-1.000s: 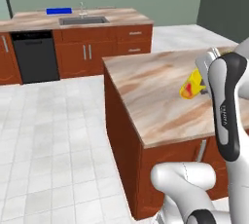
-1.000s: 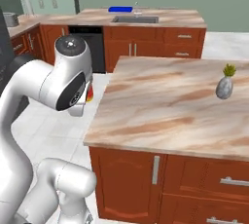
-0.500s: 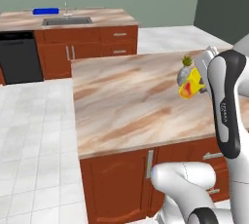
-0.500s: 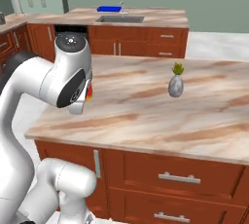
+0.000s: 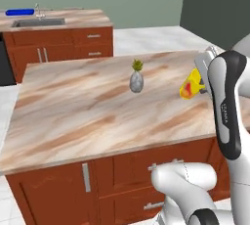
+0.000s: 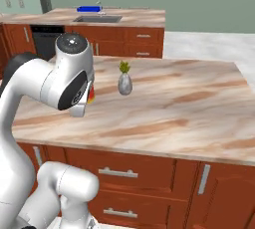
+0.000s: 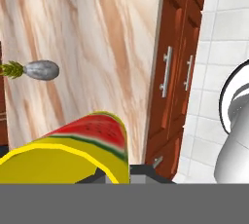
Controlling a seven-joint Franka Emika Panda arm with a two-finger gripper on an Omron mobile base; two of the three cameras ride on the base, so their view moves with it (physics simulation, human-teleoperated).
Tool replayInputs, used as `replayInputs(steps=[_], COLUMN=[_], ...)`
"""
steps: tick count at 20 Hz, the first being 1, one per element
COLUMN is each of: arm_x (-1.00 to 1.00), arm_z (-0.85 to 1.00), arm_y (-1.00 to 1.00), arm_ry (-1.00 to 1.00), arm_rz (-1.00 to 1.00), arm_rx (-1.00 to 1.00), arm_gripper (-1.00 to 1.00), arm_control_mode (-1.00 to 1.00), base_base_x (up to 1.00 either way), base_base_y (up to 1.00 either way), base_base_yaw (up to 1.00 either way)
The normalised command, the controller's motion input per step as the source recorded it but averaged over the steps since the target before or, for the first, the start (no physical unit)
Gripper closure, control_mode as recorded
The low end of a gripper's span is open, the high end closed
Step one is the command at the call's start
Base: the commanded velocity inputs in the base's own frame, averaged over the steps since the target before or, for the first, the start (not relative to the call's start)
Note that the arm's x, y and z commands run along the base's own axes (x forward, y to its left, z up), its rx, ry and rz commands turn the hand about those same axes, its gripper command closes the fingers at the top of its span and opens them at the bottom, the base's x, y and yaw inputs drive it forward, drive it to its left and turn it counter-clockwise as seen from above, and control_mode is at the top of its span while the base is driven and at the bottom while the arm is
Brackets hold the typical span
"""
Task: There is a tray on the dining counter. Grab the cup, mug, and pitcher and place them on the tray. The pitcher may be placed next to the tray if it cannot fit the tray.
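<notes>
Left base view: jaws clenched on the cup (image 5: pixel 190 85) above the near counter's (image 5: pixel 88 116) right edge, wide bare stone leftward.

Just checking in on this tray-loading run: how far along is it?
Nothing shows as done: the flat blue tray on the far sink counter looks bare. In hand: the gripper is shut on the yellow watermelon-marked cup. Left: delivering it, then the mug and pitcher.

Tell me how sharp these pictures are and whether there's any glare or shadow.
Left base view: soft, slightly blurred, flat light; the vase casts no clear shadow. Right base view: the same, no glare on the island counter. Hand view: the cup looms large and cropped at the bottom.
</notes>
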Motion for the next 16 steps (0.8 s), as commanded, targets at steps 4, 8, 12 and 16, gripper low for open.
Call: replayInputs(steps=[4,8,12,16], arm_x=[0.0,0.0,0.0,0.0], arm_z=[0.0,0.0,0.0,0.0], arm_y=[0.0,0.0,0.0,0.0], arm_ry=[0.0,0.0,0.0,0.0], arm_rz=[0.0,0.0,0.0,0.0], arm_rx=[0.0,0.0,0.0,0.0], arm_gripper=[1.0,1.0,1.0,1.0], arm_control_mode=[1.0,1.0,1.0,1.0], base_base_x=[0.0,0.01,0.09,0.05], base_base_y=[-1.0,-1.0,-1.0,-1.0], base_base_yaw=[-0.04,0.0,0.02,0.04])
